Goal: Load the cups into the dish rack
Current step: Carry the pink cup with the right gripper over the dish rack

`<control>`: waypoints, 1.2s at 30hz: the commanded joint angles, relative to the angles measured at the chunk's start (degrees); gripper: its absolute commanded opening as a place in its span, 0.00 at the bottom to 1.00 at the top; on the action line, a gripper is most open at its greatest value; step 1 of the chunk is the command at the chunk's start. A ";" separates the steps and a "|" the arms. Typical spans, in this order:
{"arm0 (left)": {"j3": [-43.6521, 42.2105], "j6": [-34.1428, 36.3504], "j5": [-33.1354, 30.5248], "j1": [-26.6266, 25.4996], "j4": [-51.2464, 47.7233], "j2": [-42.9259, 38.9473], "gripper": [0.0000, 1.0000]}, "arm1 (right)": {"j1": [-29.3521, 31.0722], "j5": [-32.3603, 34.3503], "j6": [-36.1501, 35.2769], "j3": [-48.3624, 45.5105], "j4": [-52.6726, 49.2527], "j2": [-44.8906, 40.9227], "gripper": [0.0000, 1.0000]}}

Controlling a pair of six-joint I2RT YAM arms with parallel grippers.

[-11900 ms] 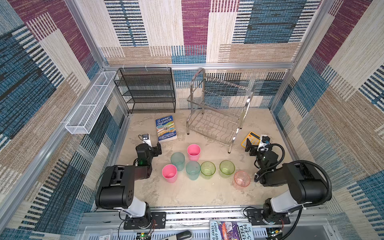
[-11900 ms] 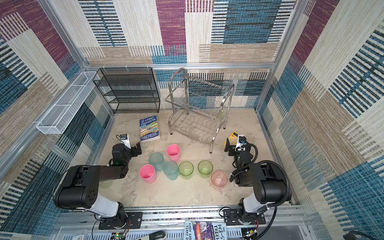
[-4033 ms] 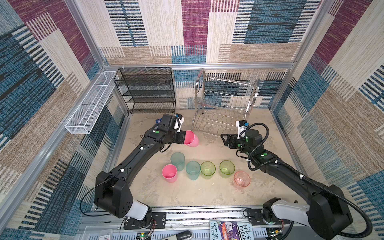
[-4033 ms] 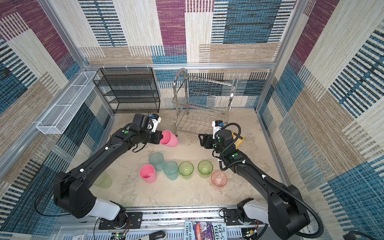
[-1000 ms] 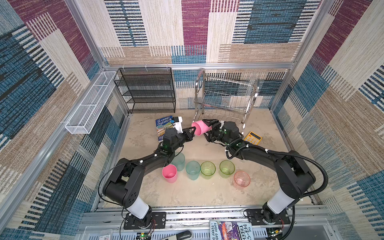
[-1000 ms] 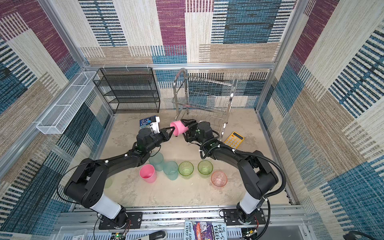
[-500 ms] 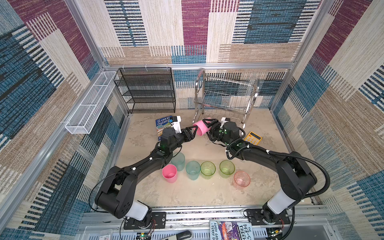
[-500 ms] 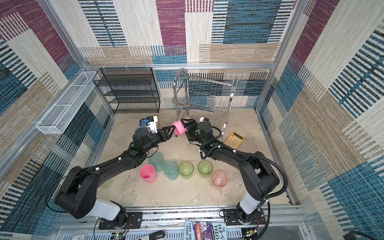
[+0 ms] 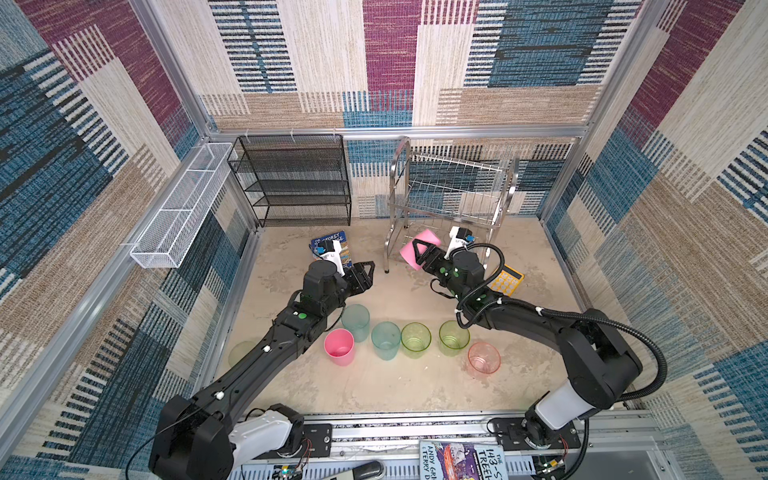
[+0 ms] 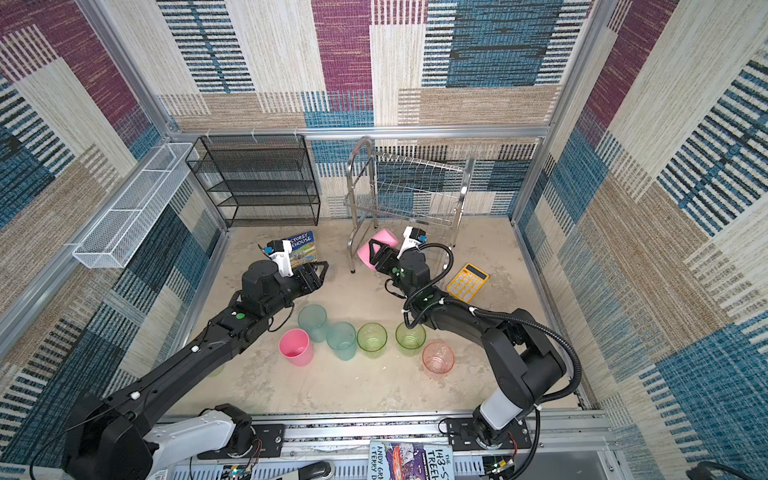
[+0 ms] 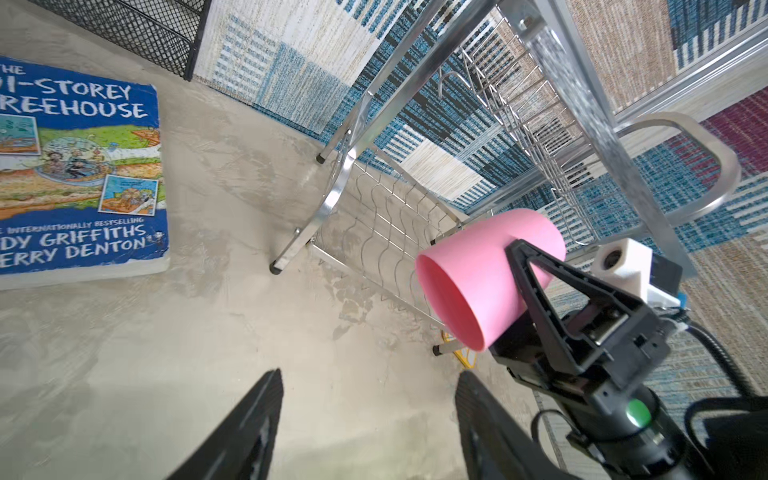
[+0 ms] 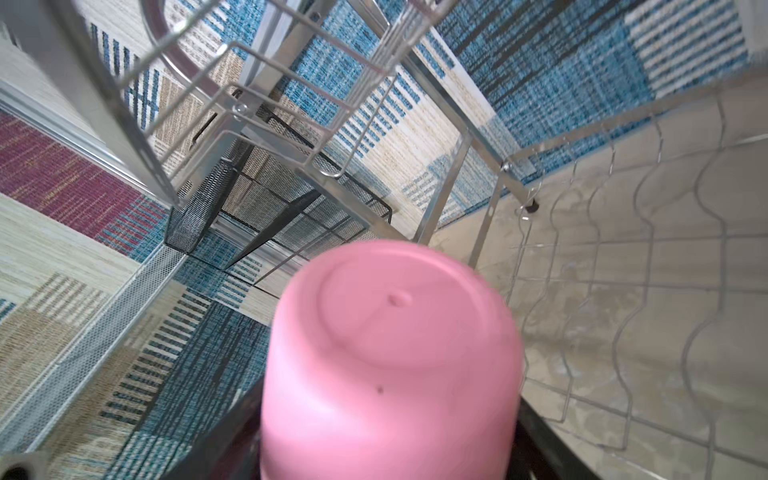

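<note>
since a second ago the left gripper (image 9: 369,272) has let go of the opaque pink cup (image 9: 429,240) and drawn back from it. its jaws now stand apart with nothing between them, above the bare tabletop (image 9: 395,299).

the cup is held only by the right gripper (image 9: 420,254), whose jaws are clamped on its wall. it lies on its side in the air, with the mouth turned toward the left arm and the flat base toward the dish rack (image 9: 400,166). it is at the front of the rack's lower tier, near the front left leg. whether it touches the wires i cannot tell. in the right wrist view the base fills the foreground, and the wavy wires of the lower tier lie beyond it.

nearer to the arm bases the other cups stand upright in a loose row: the second pink cup (image 9: 340,347), two teal cups (image 9: 356,321) just beside each other, two yellow-green cups (image 9: 415,338) and the salmon cup (image 9: 484,358). a third yellow-green cup (image 9: 241,353) stands well apart, by the wall beside the left arm.

a blue book (image 11: 79,166) lies flat near the left gripper, and a yellow calculator (image 9: 508,279) lies behind the right wrist. the black mesh shelf unit (image 9: 291,178) stands at the back wall beside the rack, and the white mesh basket (image 9: 178,216) hangs on the side wall.
</note>
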 commanded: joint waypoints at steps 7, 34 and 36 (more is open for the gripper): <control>5.06 8.18 -2.70 0.63 -19.99 -6.49 0.71 | 0.21 5.61 -14.75 -1.13 9.33 3.57 0.69; 10.13 16.45 -1.84 3.65 -30.86 -13.34 0.71 | -0.54 18.95 -36.07 5.62 15.03 18.31 0.74; 9.76 16.49 -1.65 4.09 -30.50 -13.76 0.71 | -1.01 19.42 -37.12 6.02 15.33 19.01 0.73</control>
